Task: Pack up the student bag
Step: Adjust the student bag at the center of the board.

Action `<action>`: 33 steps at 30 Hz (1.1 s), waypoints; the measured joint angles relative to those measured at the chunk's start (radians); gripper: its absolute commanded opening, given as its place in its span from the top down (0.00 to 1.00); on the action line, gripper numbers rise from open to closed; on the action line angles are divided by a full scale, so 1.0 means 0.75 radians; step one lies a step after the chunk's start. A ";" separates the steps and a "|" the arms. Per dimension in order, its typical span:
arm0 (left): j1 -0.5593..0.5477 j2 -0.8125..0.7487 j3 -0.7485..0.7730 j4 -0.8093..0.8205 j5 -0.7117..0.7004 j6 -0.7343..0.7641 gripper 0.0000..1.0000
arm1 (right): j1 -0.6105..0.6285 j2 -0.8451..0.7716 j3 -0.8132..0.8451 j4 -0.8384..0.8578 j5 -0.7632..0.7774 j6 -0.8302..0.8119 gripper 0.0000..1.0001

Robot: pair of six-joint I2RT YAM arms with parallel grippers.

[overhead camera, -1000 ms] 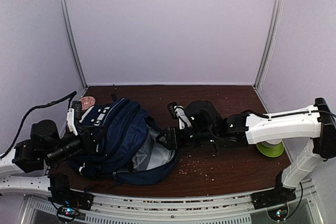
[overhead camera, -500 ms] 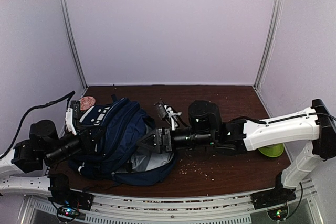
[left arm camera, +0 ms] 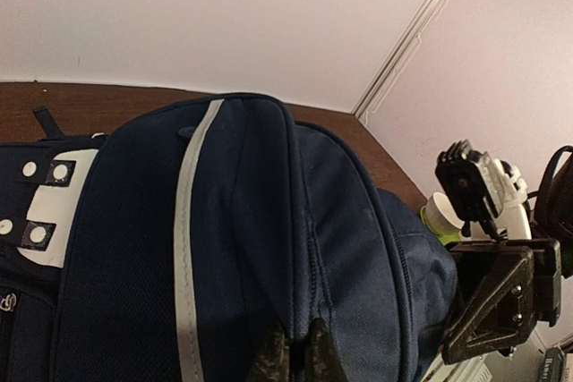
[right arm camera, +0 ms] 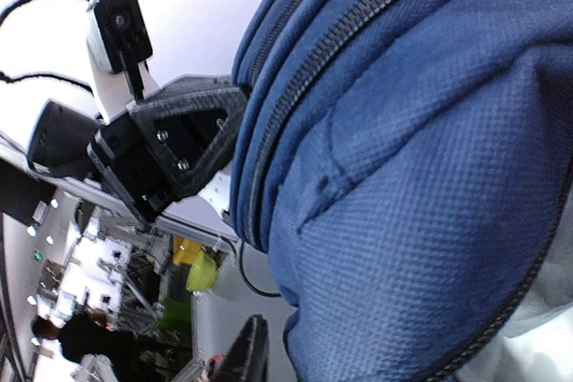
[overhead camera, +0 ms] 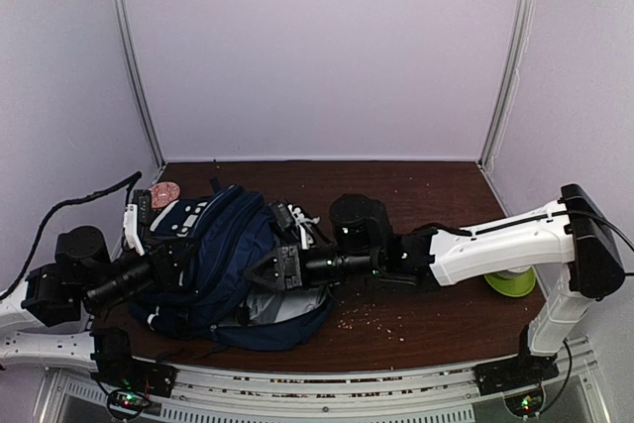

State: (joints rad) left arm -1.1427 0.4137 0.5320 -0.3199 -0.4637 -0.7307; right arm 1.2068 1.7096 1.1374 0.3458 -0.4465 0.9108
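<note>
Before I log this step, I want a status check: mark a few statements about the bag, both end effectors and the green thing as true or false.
1. The student bag lies open, with pale lining showing. True.
2. The right end effector is at the bag's opening. True.
3. The left end effector hangs clear of the bag. False: it pinches the navy fabric.
4. The green object is inside the bag. False: it sits on the table at the right, partly hidden by the right arm.

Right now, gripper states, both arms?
Left gripper: shut on a fold of the student bag.
Right gripper: cannot tell; only one finger shows, against the bag.
</note>
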 measured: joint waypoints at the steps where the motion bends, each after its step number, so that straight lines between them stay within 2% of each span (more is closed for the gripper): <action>1: 0.000 0.000 0.000 0.000 0.000 0.000 1.00 | 0.000 0.004 0.004 0.009 -0.003 0.009 0.90; 3: 0.000 0.000 0.000 0.000 0.000 0.000 1.00 | 0.000 0.006 0.005 0.016 -0.006 0.010 1.00; 8: 0.000 -0.001 0.000 -0.001 -0.002 0.000 1.00 | 0.000 0.003 0.003 -0.017 0.012 -0.024 1.00; 14: -0.001 -0.004 0.004 -0.029 0.003 0.000 1.00 | 0.001 -0.050 -0.018 -0.190 0.151 -0.182 1.00; 18: -0.001 -0.005 0.022 -0.067 0.017 0.001 1.00 | 0.005 -0.061 -0.030 -0.225 0.209 -0.245 1.00; 19: -0.002 -0.005 0.024 -0.070 0.020 0.002 1.00 | 0.006 -0.061 -0.032 -0.227 0.217 -0.252 0.98; 22: -0.002 -0.005 0.026 -0.076 0.015 0.007 1.00 | 0.006 -0.061 -0.032 -0.229 0.224 -0.274 0.61; 24: -0.002 -0.011 0.042 -0.097 -0.022 0.010 1.00 | 0.000 -0.066 -0.046 -0.251 0.229 -0.268 0.45; 27: -0.003 -0.023 0.072 -0.142 -0.066 0.012 1.00 | -0.008 -0.086 -0.089 -0.304 0.240 -0.283 0.39; 33: -0.006 -0.073 0.098 -0.250 -0.112 0.016 1.00 | -0.019 -0.226 -0.112 -0.428 0.340 -0.310 0.38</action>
State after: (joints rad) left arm -1.1469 0.3588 0.6056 -0.5072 -0.5480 -0.7189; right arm 1.1923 1.5402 1.0534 0.0246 -0.1917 0.6781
